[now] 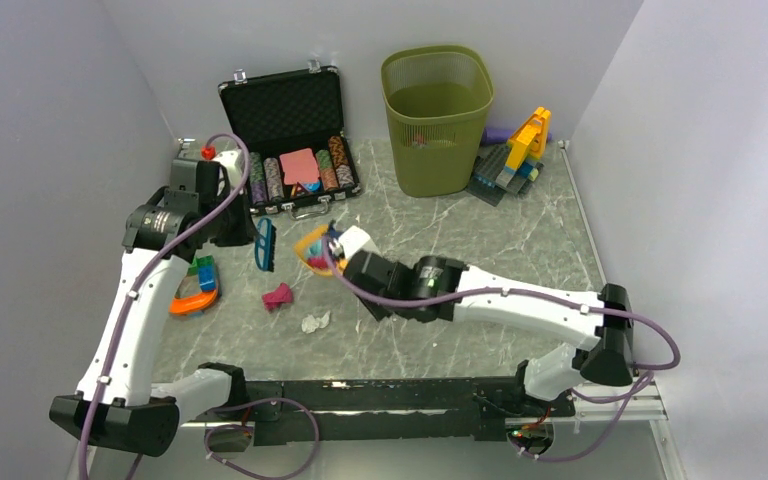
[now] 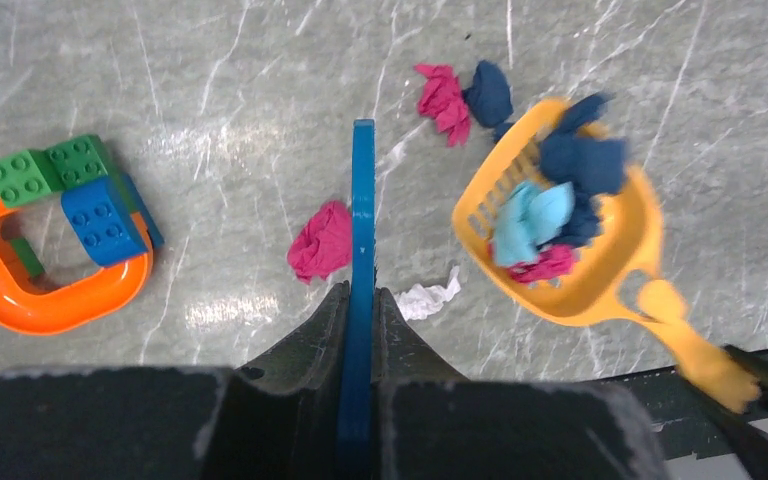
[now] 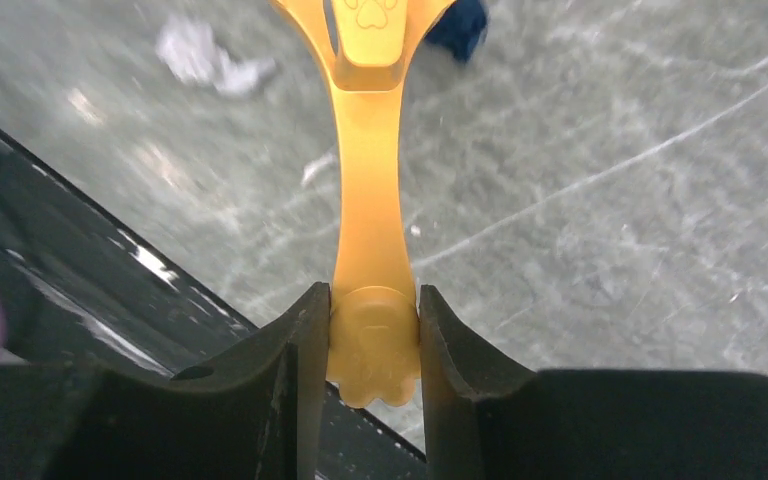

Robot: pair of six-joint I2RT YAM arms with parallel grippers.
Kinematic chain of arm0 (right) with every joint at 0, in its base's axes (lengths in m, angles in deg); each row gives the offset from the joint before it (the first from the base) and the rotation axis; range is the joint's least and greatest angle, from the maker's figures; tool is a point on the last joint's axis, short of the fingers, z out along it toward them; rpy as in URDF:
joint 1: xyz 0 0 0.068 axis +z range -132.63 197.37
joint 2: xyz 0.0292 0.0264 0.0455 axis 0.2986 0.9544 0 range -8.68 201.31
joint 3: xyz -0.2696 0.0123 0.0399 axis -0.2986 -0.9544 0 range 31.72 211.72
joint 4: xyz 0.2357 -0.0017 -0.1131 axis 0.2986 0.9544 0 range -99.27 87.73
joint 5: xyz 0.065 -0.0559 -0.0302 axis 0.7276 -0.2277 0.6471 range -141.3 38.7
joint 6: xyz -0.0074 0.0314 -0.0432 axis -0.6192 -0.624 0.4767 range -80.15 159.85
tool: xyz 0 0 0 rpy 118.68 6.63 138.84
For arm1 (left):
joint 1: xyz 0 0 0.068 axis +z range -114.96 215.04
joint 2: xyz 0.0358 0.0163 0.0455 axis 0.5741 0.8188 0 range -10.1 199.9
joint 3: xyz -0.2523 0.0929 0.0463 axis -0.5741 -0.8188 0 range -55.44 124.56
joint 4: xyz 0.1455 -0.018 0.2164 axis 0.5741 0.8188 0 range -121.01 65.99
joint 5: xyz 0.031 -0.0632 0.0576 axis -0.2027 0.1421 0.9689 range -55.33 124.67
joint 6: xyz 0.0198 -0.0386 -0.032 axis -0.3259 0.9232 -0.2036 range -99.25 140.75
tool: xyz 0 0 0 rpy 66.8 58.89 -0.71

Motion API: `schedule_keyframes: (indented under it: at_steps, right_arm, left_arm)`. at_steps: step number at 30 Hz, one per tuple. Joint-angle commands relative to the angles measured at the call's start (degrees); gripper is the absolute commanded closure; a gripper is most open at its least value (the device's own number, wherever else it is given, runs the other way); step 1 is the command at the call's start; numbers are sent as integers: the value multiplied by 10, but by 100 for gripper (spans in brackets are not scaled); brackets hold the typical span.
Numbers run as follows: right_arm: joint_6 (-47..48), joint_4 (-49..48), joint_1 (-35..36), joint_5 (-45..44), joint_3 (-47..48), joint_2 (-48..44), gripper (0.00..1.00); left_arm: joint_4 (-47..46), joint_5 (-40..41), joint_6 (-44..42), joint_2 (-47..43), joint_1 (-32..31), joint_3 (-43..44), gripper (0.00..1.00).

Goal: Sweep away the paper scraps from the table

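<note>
Sweeping is midway: blue brush pinched in left jaws, yellow slotted scoop (image 2: 580,270) in right jaws; loaded scoop should be emptied into the green bin next.

Crumpled paper scraps (image 2: 322,241); glossy marble-patterned table (image 2: 210,60)

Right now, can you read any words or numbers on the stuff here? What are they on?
No words or numbers can be read anywhere.
One paw-print sign, no letters, is pressed into the handle of the yellow scoop.
The poker chips: markings too small to read.
</note>
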Motion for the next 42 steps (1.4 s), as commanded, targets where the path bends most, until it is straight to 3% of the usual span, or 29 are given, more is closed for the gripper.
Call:
schedule_keyframes:
  at_steps: [1,16,24,28,34,39,42]
  right_arm:
    - [17,31,-46,6,124,-5,100]
    - [62,-4,-286,208,351,56,100]
    - [36,-6,-410,312,448,117,100]
    - [-21,-41,-482,398,457,132,100]
    - [-218,-235,-612,606,307,103,100]
    - [-496,-572,-690,743,96,79,100]
    - [-603,-695,-710,773,33,81,100]
  left_arm:
    - [-7,-11,-4,-10,12,-23,100]
    - [-19,-21,-20,-44,18,-91,100]
    - [-28,-34,-22,-46,18,-121,100]
    - [-33,-42,-21,-46,19,-126,100]
    - [-37,-45,-21,-48,18,-132,100]
    - [-35,-44,-22,-49,18,-131,100]
    - [-36,-45,-22,-49,18,-132,100]
